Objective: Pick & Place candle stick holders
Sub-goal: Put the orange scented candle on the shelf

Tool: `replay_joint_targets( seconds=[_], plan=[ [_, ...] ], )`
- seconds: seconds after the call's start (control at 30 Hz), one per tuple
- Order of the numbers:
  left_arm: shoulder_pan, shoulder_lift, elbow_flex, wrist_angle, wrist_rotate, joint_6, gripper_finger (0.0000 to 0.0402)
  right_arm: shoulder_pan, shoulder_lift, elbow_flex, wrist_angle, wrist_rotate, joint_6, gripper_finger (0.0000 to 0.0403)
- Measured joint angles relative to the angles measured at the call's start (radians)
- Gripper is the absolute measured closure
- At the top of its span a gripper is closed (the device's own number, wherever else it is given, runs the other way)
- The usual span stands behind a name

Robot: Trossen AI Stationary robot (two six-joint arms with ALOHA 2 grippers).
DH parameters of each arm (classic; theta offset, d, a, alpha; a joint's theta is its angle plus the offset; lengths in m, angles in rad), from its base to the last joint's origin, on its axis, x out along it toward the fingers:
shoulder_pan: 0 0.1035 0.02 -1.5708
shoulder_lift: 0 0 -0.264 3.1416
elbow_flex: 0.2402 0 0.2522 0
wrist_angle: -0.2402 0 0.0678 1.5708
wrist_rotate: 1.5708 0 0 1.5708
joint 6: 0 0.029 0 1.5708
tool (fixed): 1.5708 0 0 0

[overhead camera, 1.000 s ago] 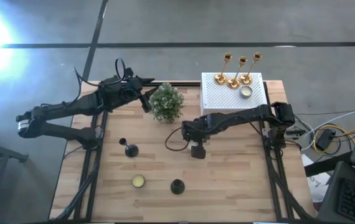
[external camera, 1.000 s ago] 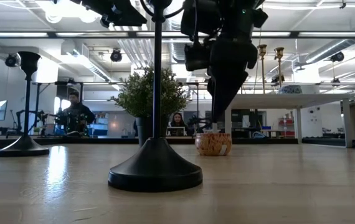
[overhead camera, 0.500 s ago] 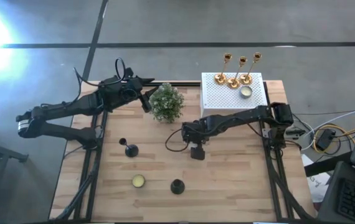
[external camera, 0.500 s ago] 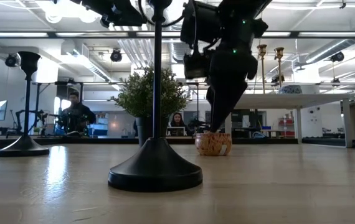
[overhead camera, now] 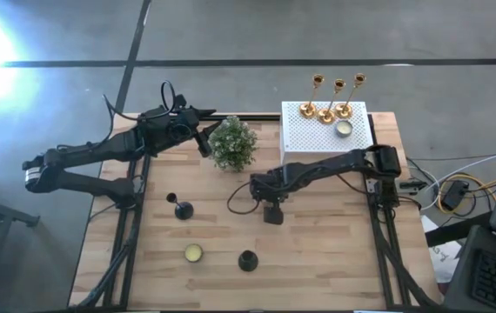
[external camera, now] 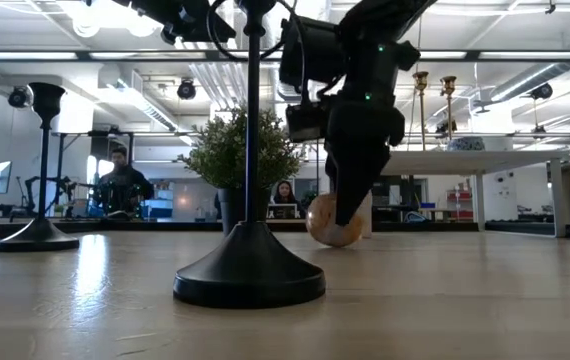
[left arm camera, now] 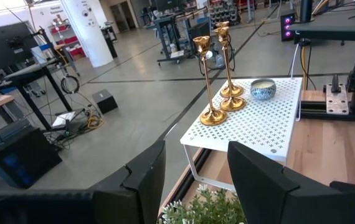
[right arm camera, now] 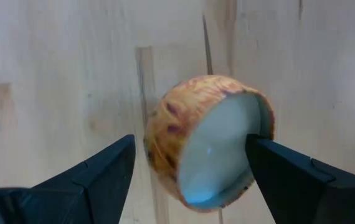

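**Inspector A:** The right gripper (right arm camera: 190, 171) is standing over the middle of the pale plank wooden table (overhead camera: 318, 261). Its jaws are spread wide around a small round bowl with a mottled orange-brown outside and a pale inside (right arm camera: 210, 140). One finger is touching the rim inside the bowl. The other is standing just clear of the outer wall. The bowl is tipping onto its side, so I judge it is being levered, not yet pinched.

**Inspector B:** And the left gripper (left arm camera: 193, 171)?

**Inspector A:** It is hanging at the table's far left edge, beside the bushy green potted plant (overhead camera: 232, 143). Its jaws are parted with nothing between them. I judge it is waiting.

**Inspector B:** Where are the task's items sitting?

**Inspector A:** Three slim shiny gold candle stick holders (overhead camera: 328, 97) are standing upright in a close cluster on the white perforated box (overhead camera: 313, 139), next to a small pale bowl (overhead camera: 344, 129). Two shorter black candle stick holders are resting on the table's near half: one (overhead camera: 181, 207) left of centre, one (overhead camera: 247, 259) near the front edge. A small yellowish bowl (overhead camera: 193, 253) is lying between them.

**Inspector B:** Progress?

**Inspector A:** Neither black holder is being gripped; I judge both are awaiting placement.
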Motion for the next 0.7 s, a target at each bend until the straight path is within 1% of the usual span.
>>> replay_joint_targets(
  seconds=[0.4,0.47,0.6,0.7],
  plan=[
    [0.0,0.0,0.0,0.0,0.0,0.0,0.0223,0.003,-0.043,0.0,-0.02,0.058,0.022,0.0097],
    [0.0,0.0,0.0,0.0,0.0,0.0,0.0223,0.009,-0.048,0.002,-0.023,0.083,0.022,0.0094],
    [0.001,0.0,0.0,0.0,0.0,0.0,0.0223,0.019,-0.062,0.017,-0.022,0.13,0.011,0.0085],
    [0.001,0.0,0.0,0.0,0.0,0.0,0.0223,0.018,-0.057,0.015,-0.026,0.137,0.013,0.0073]
  ],
)
